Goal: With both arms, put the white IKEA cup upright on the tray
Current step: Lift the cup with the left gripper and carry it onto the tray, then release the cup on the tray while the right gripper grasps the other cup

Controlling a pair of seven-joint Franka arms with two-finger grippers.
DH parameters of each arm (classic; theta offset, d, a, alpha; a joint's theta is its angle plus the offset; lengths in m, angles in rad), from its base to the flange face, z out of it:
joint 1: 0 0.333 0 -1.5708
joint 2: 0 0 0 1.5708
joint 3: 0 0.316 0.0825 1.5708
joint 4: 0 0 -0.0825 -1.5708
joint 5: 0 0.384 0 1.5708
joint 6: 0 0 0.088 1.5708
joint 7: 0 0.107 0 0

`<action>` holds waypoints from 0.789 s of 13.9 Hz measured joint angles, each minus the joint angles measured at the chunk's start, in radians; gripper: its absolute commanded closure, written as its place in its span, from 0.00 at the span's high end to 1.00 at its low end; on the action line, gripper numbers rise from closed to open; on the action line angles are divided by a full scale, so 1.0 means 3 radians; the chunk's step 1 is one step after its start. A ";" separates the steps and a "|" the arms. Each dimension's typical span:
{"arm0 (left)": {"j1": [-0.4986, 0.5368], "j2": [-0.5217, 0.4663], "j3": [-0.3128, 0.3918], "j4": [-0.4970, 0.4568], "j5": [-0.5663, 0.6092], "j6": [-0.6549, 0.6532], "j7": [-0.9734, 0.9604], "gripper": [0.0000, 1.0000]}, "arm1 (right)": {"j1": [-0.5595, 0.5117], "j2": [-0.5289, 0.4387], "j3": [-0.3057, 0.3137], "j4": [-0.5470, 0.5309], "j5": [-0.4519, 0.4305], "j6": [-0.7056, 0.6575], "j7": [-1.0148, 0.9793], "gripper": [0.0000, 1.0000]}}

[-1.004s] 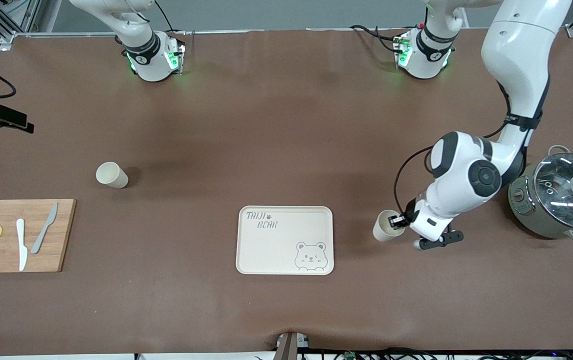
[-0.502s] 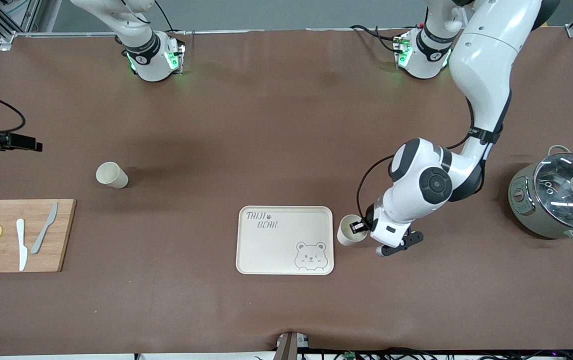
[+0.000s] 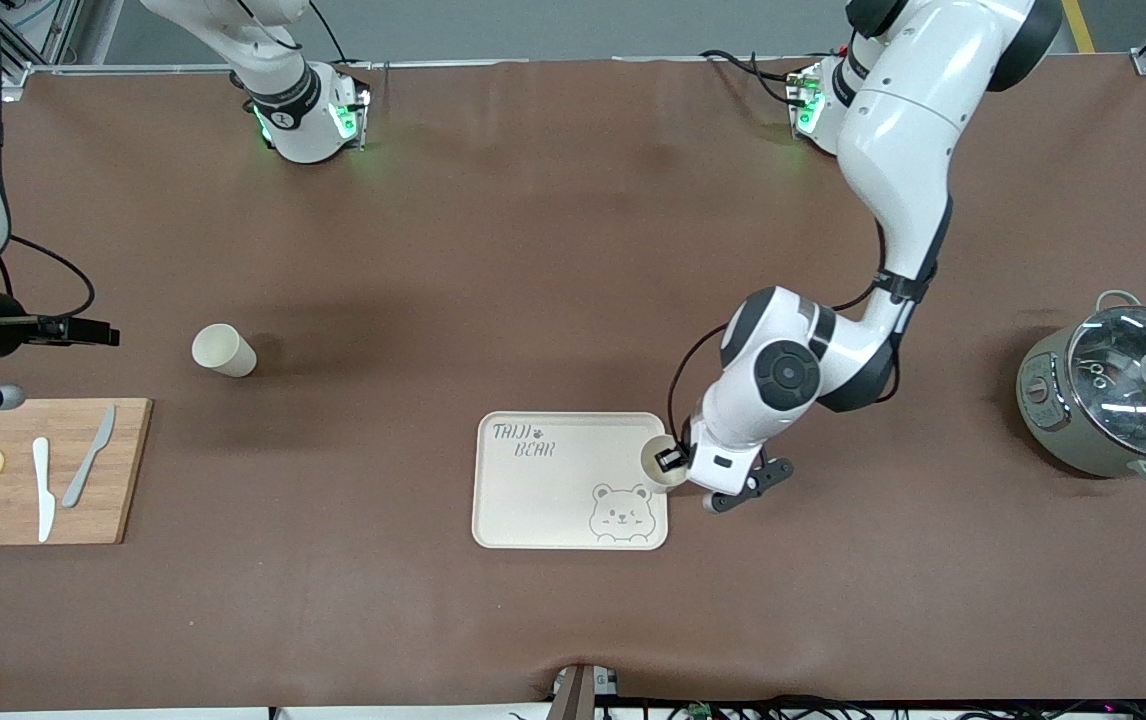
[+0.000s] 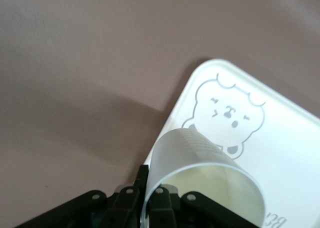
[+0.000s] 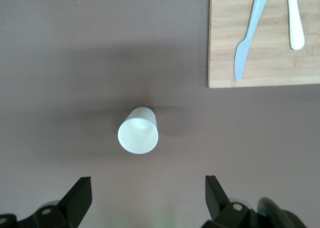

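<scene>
The left gripper [image 3: 675, 459] is holding a white cup [image 3: 657, 461] by its rim — one finger inside the mouth, one outside, pinched tight on the wall — over the edge of the tray [image 3: 533, 500] at the left arm's end. The cup is hanging upright, mouth up, its long axis vertical, straddling the tray's rim above the bear drawing [image 3: 621, 511]. In the left wrist view the cup [image 4: 200, 180] is covering the rim, with the bear [image 4: 227, 113] lying just further in over the tray [image 4: 280, 153]. By that lie, the coming move looks like a short carry inward over the flat floor and then a straight descent; set down here, the base could catch the raised rim and tip. The left arm is reaching down from its base, elbow bent, wrist angled toward the tray.

A second cup [image 3: 223, 350] is standing on the table well apart from the tray, toward the right arm's end, near the cutting board [image 3: 43, 470]. The right gripper [image 5: 147, 198] is hanging over the table beside it, fingers spread wide and empty — the cup [image 5: 138, 130] sitting just ahead of them.
</scene>
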 measured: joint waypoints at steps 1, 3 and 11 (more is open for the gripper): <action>-0.0045 0.0044 0.0018 0.0004 0.0000 0.0000 -0.0028 0.00 | 0.0001 0.0004 0.0001 -0.0075 0.0000 0.0089 0.0000 1.00; -0.0081 0.0118 0.0035 0.0022 0.0000 0.0004 -0.0034 0.00 | 0.0001 0.0010 0.0002 -0.0207 0.0000 0.0184 0.0000 1.00; -0.0100 0.0137 0.0049 0.0103 0.0027 0.0005 0.0182 1.00 | 0.0003 0.0153 0.0010 -0.0669 0.0000 0.0866 0.0000 1.00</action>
